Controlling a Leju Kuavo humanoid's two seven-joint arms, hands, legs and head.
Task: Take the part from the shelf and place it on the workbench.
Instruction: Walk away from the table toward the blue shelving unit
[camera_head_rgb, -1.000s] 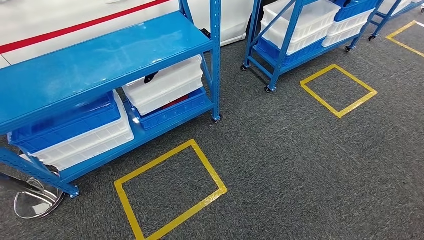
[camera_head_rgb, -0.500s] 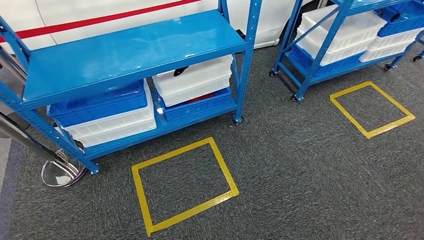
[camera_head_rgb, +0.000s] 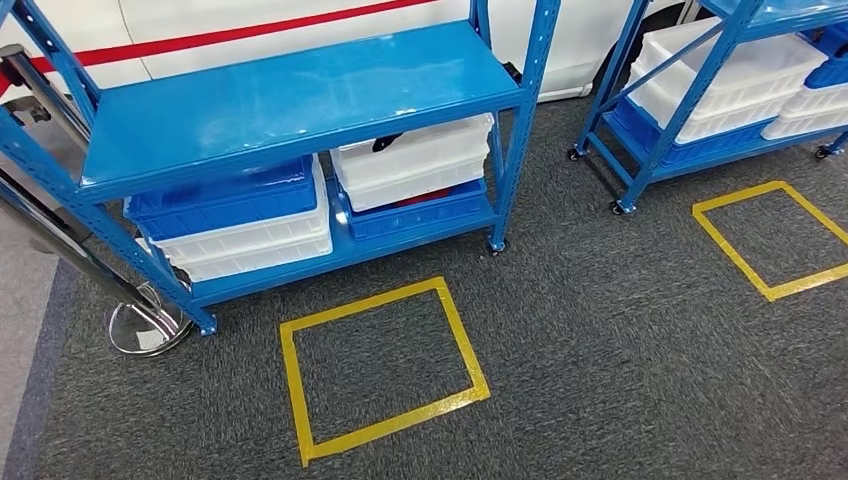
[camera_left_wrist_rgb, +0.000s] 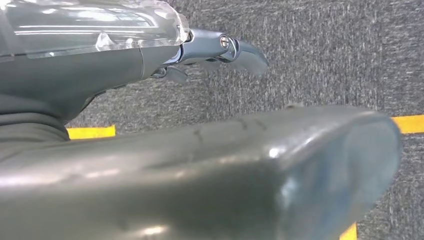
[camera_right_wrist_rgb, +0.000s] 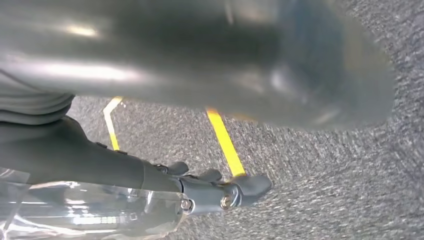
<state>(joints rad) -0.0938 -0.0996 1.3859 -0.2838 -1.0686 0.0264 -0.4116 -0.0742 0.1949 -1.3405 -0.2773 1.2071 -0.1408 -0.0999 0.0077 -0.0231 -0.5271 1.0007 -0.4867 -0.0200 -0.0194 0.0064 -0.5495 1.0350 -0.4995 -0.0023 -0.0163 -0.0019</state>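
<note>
The right hand (camera_right_wrist_rgb: 210, 192) hangs over the grey carpet (camera_right_wrist_rgb: 325, 175), holding nothing, near yellow tape (camera_right_wrist_rgb: 226, 142).

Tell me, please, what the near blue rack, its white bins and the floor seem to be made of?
Rack: probably painted steel, glossy with reflections and perforated uprights. White bins: likely moulded plastic, ribbed and slightly translucent. Floor: grey carpet, speckled matte pile.

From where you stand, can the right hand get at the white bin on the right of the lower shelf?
Probably not yet. The right hand hangs over the carpet by yellow tape, and the white bin sits beyond the yellow floor square, tucked under the blue upper shelf.
</note>
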